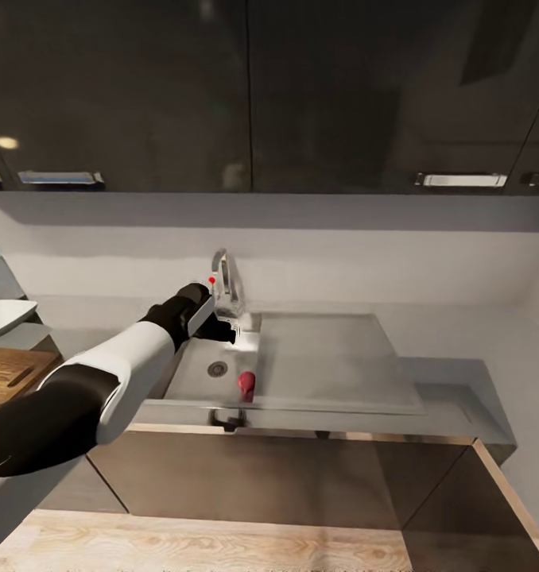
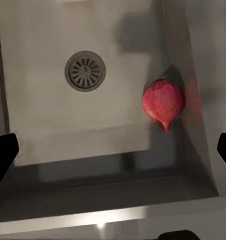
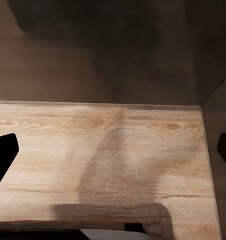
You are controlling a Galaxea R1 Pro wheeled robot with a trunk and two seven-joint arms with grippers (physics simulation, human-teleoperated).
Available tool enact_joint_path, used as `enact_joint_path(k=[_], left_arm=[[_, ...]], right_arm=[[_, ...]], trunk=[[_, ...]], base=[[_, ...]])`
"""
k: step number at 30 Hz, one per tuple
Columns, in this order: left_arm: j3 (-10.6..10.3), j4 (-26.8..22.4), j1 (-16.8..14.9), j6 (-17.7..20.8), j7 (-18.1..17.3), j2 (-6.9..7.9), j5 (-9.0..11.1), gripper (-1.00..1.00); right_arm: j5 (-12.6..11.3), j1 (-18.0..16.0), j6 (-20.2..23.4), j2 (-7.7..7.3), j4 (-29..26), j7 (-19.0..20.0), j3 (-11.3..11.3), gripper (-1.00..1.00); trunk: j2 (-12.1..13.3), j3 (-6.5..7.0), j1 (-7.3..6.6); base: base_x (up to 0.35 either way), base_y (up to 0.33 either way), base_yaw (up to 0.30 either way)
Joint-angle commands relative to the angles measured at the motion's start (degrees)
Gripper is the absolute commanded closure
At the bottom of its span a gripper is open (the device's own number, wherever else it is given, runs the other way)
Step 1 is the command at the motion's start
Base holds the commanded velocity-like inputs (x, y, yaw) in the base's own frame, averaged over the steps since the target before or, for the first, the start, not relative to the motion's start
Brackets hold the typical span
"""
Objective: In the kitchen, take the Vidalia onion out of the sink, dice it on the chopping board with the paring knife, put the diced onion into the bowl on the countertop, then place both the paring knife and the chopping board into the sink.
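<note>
Inside the sink (image 1: 301, 361), the Vidalia onion (image 1: 246, 384) is lying on the basin floor against the wall that rises to the drainboard, just beside the round drain (image 1: 217, 369) and on the side of it away from the robot's left arm. The left gripper (image 1: 222, 330) is hanging above the basin, close to the chrome tap (image 1: 226, 282) at the sink's back edge, and in the left wrist view its fingers (image 2: 4, 159) are standing wide apart, with the onion (image 2: 163, 101) and the drain (image 2: 85, 71) lying untouched below them. Beyond the sink's left end, the chopping board (image 1: 11, 373) and the bowl (image 1: 5, 315) are sitting on the countertop (image 1: 468, 349). The right gripper (image 3: 113, 152) is pointing down at the wooden floor (image 3: 108, 150), its fingers spread and holding nothing.
</note>
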Motion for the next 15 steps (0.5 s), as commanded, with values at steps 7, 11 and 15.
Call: enact_joint_path(k=[7, 11, 15], left_arm=[[-7.6, -1.4, 3.9, -2.4, -2.0, 2.02, 0.6, -1.0], [-10.6, -1.4, 4.5, -6.3, -11.5, 4.83, 0.5, -1.0], [-17.0, -1.5, 4.6, -9.8, -17.3, 6.91, 0.5, -1.0]], right_arm=[[0.2, 0.0, -0.1, 0.1, -0.1, 0.5, -0.4, -1.0], [0.2, 0.0, -0.1, 0.1, -0.1, 0.5, -0.4, -1.0], [0.2, 0.0, -0.1, 0.1, -0.1, 0.5, -0.4, -1.0]], trunk=[[-0.1, -0.74, 0.03], [-0.1, -1.1, 0.03], [-0.1, -1.46, 0.03]], base=[[0.001, 0.0, 0.0], [0.0, 0.0, 0.0], [0.0, 0.0, 0.0]])
